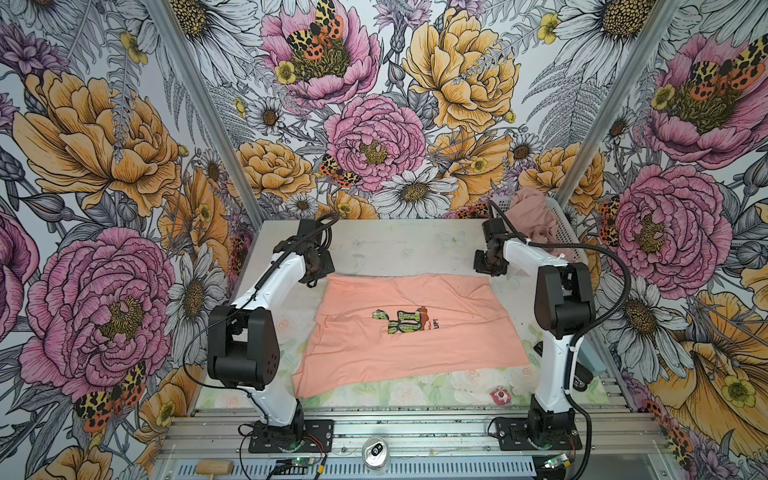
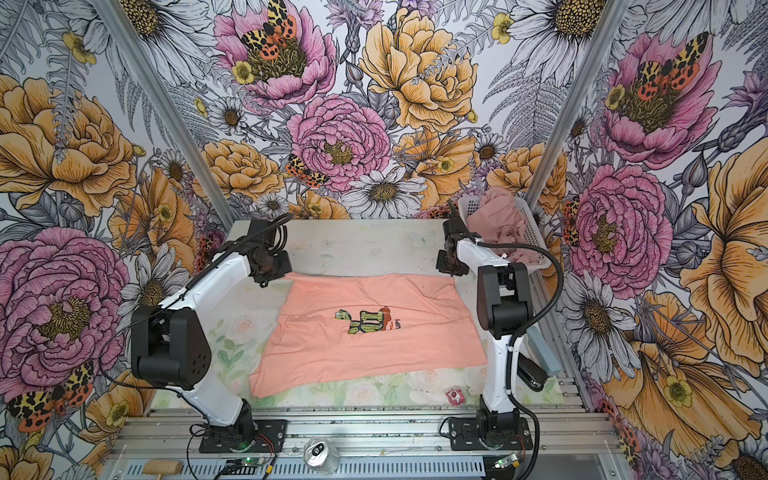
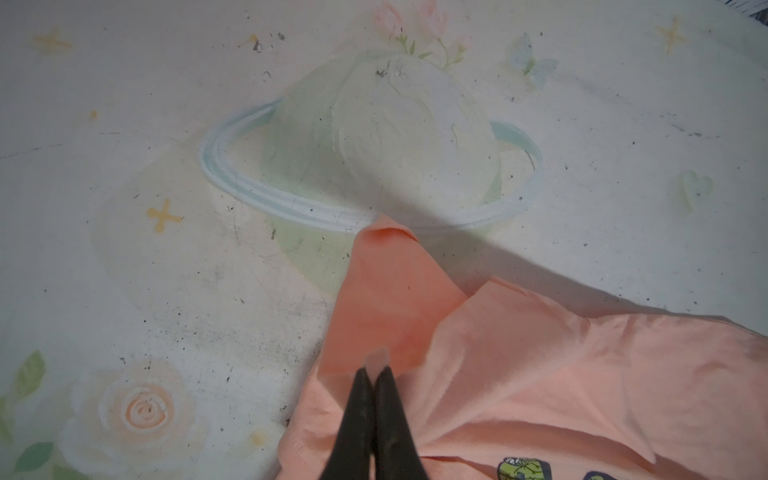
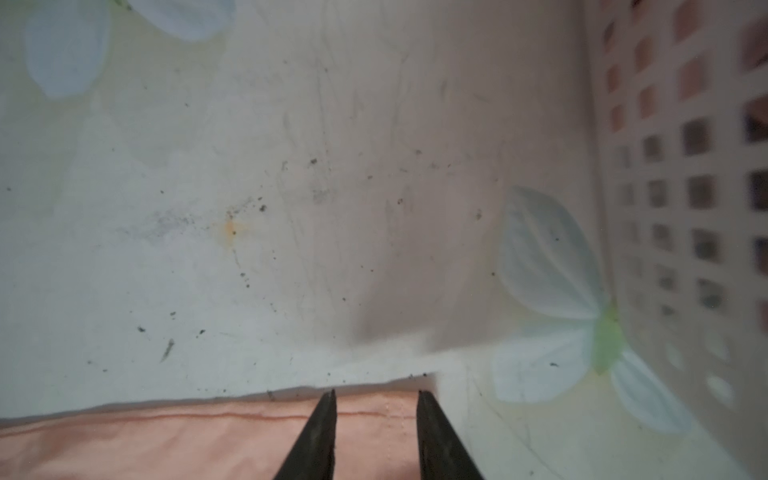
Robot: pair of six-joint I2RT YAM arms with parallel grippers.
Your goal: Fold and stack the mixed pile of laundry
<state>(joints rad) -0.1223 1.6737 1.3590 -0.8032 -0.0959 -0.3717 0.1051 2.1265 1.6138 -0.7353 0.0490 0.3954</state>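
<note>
The peach-orange T-shirt (image 1: pixel 411 332) (image 2: pixel 365 336) lies spread on the table mat, its green graphic (image 1: pixel 401 322) facing up. At the shirt's far left corner, my left gripper (image 1: pixel 312 281) (image 2: pixel 266 281) (image 3: pixel 375 371) is shut on a pinch of the shirt (image 3: pixel 540 374); a sleeve flap (image 3: pixel 386 291) sticks out beyond the tips. At the far right corner, my right gripper (image 1: pixel 490 271) (image 2: pixel 451 271) (image 4: pixel 376 395) is open, its fingers astride the stitched hem (image 4: pixel 166 440). The dusty-pink garment (image 1: pixel 536 220) (image 2: pixel 498 224) sits bunched in the basket.
The white perforated basket (image 1: pixel 570 239) (image 2: pixel 531 226) (image 4: pixel 685 166) stands at the back right, close beside my right gripper. A small red item (image 1: pixel 500 395) lies on the mat near the right arm's base. A can (image 1: pixel 376 453) and a wooden mallet (image 1: pixel 214 467) rest on the front rail.
</note>
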